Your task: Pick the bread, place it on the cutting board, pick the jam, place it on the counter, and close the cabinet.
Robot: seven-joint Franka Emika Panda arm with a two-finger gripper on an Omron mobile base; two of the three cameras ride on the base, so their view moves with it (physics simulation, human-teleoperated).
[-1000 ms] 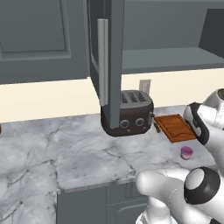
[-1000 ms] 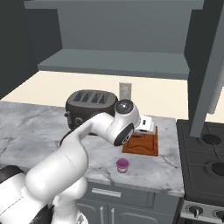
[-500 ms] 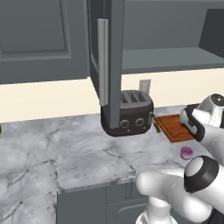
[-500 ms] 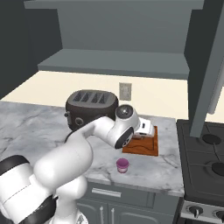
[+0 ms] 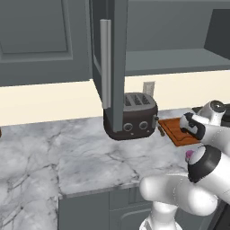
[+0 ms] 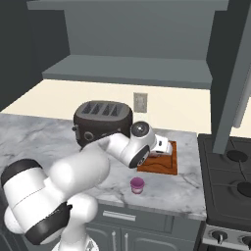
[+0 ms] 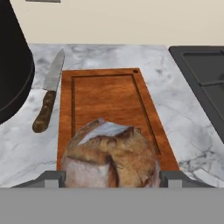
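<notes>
In the hand view the bread, a mottled brown lump, sits between my two fingertips, low over the near end of the reddish cutting board. My gripper is shut on the bread, a finger against each flank. From the base views the hand hangs over the cutting board to the right of the toaster. The pink-purple jam stands on the marble counter in front of the board, apart from it. The wall cabinet door with its pale bar handle stands open.
A dark toaster stands just left of the board. A knife lies on the counter between toaster and board. The stove borders the counter on the right, under the other open door.
The hand with the bread has come down and forward over the cutting board. The jam, toaster and cabinet door have not moved.
</notes>
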